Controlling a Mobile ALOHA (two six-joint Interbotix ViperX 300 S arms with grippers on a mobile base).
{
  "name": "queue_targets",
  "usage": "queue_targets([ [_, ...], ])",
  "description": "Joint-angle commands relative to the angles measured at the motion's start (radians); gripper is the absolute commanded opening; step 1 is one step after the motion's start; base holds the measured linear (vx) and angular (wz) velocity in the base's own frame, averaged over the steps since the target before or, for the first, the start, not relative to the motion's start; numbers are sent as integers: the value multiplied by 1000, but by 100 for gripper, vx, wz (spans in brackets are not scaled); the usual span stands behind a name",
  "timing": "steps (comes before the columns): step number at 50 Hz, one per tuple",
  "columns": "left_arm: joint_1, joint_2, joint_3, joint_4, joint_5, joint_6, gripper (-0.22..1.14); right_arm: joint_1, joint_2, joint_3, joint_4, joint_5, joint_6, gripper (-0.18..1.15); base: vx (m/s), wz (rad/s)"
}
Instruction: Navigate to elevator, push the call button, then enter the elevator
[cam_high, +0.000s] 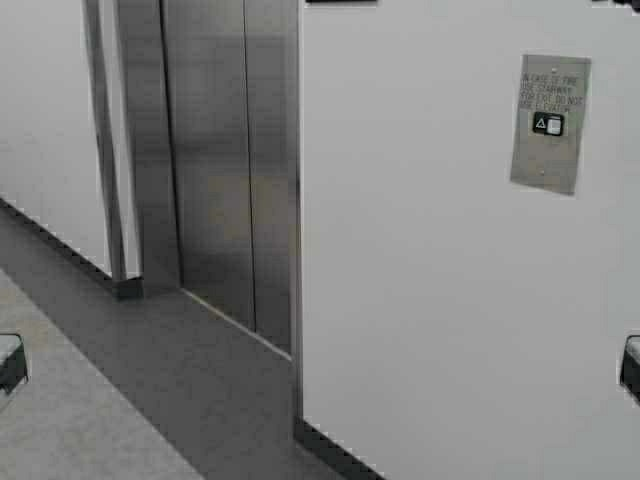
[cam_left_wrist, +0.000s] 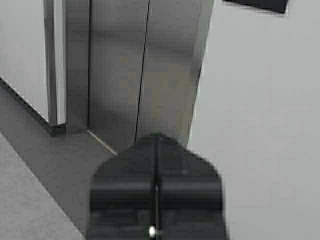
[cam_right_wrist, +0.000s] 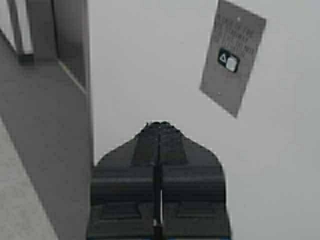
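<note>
Ahead of the right gripper, up and off to one side of its fingertips, sits the call button: a small brushed-steel plate on the plain white wall, well apart from the fingers, no contact. Plate text is engraved in caps; I can make out "IN CASE OF FIRE USE STAIRWAY" and "DO NOT USE ELEVATOR", rest too soft to confirm. Under the text is a black insert with a white up-triangle beside a lit white square button. Right fingers pressed together, pads meeting on the centre seam, nothing between them. Left gripper same state: fingers closed flat against each other, empty, tips pointing at the elevator. Elevator doors are closed, centre seam visible, brushed stainless with steel frame, standing beyond the left fingertips across a strip of dark grey floor. In the high view the doors are left of the wall corner and the plate is upper right; only a sliver of each arm shows at the frame edges. Dark baseboard runs along the wall foot.
</note>
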Motion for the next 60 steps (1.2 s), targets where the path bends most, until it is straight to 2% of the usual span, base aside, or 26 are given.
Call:
queue_targets([
  [1, -2, -2, -17, -11, 6, -2, 2, 2, 6, -41, -32, 72, -2, 5, 39, -2],
  [11, -55, -14, -31, -12, 64, 3, 2, 51, 17, -106, -71, 293, -34, 5, 35, 6],
  [25, -63, -20, -51, -12, 94, -2, 2, 153, 106, -235, -204, 719, -64, 5, 29, 6],
  [39, -61, -71, -41, -26, 106, -2, 2, 247, 272, -327, -368, 916, -49, 6, 22, 3],
  [47, -63, -94, -37, -31, 121, -2, 2, 287, 362, -341, -548, 974, 31, 6, 16, -10],
  [52, -63, -104, -35, -41, 123, 0, 2, 327, 413, -337, -686, 1017, 143, 6, 13, -13],
  [60, -63, -107, -40, -54, 123, -2, 2, 376, 509, -336, -980, 1049, 351, 6, 8, -12],
])
